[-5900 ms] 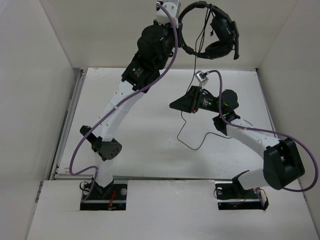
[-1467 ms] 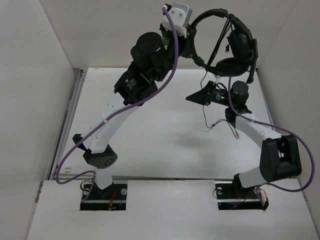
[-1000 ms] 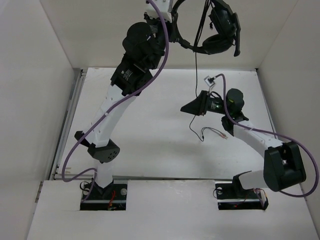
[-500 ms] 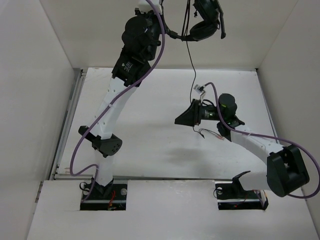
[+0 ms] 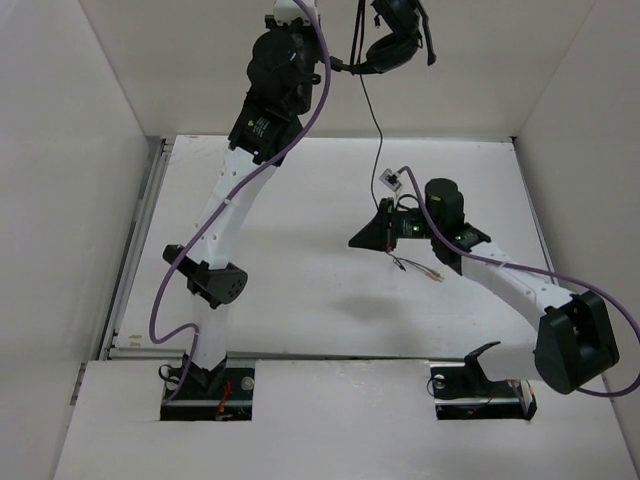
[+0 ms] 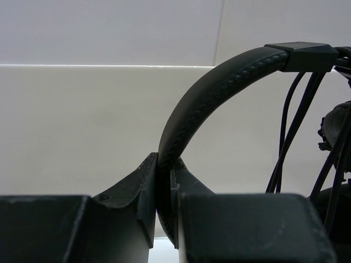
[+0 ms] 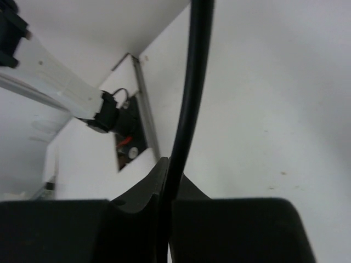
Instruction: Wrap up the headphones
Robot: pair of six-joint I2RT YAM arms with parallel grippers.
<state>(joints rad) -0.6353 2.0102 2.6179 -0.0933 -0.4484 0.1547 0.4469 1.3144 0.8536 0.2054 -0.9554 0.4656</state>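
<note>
The black headphones (image 5: 392, 40) hang high at the top edge of the top view, partly cut off. My left gripper (image 5: 338, 66) is shut on their headband (image 6: 208, 104), which curves up and right in the left wrist view beside several wound cable strands (image 6: 290, 131). The thin black cable (image 5: 372, 125) drops from the earcups down to my right gripper (image 5: 385, 237), which is shut on it above the table's middle. In the right wrist view the cable (image 7: 189, 93) runs straight up from between the closed fingers. The two coloured plugs (image 5: 425, 273) trail just below the right gripper.
White walls enclose the white table (image 5: 300, 300). A metal rail (image 5: 135, 250) runs along the table's left edge. Purple arm cables (image 5: 300, 140) loop beside both arms. The left arm's base (image 7: 118, 118) shows in the right wrist view.
My left gripper has lifted the headphones higher and left, partly out of the top of the view. My right gripper has slid along the cable towards the plugs, leaving a shorter loose tail.
</note>
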